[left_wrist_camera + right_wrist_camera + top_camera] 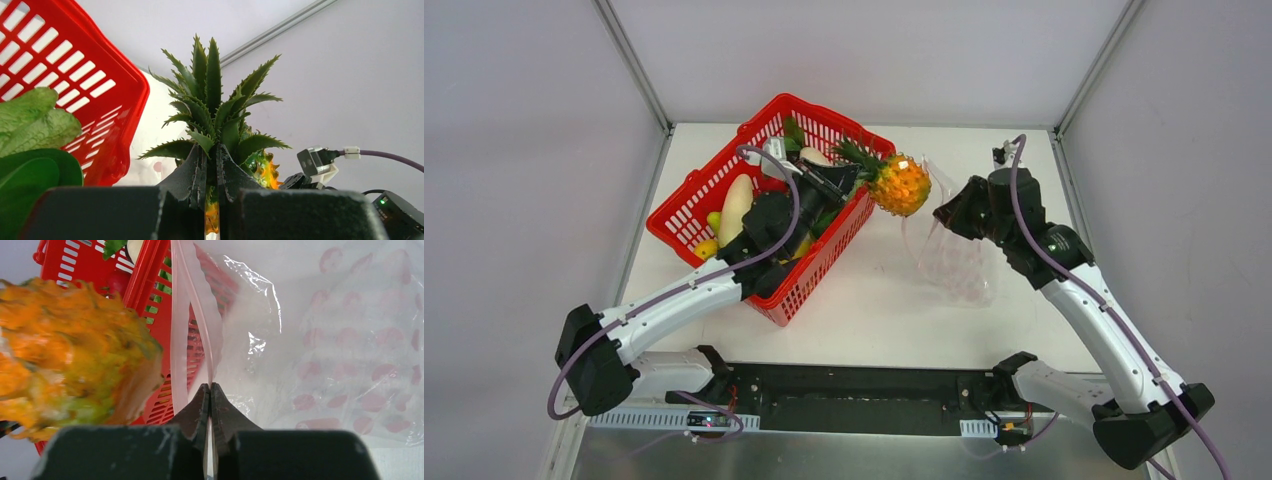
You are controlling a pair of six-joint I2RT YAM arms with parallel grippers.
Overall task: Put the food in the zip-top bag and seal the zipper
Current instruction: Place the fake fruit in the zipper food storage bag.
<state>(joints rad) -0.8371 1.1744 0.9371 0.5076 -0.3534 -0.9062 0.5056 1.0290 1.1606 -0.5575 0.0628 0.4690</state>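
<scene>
My left gripper [852,172] is shut on the green leaf crown [215,115] of the orange pineapple [900,184] and holds it in the air just past the basket's right rim, next to the mouth of the bag. The pineapple also fills the left of the right wrist view [70,355]. My right gripper [946,212] is shut on one side of the clear zip-top bag [954,255] at its mouth [210,387] and lifts it. The pink zipper strip [181,320] stands open, its two sides apart. The bag's dotted body [350,365] hangs to the right.
A red mesh basket [694,190] stands at the back left and holds a white radish [736,205], yellow pieces, and a green leafy vegetable [35,125]. A red fruit [117,282] shows inside it. White walls enclose the table.
</scene>
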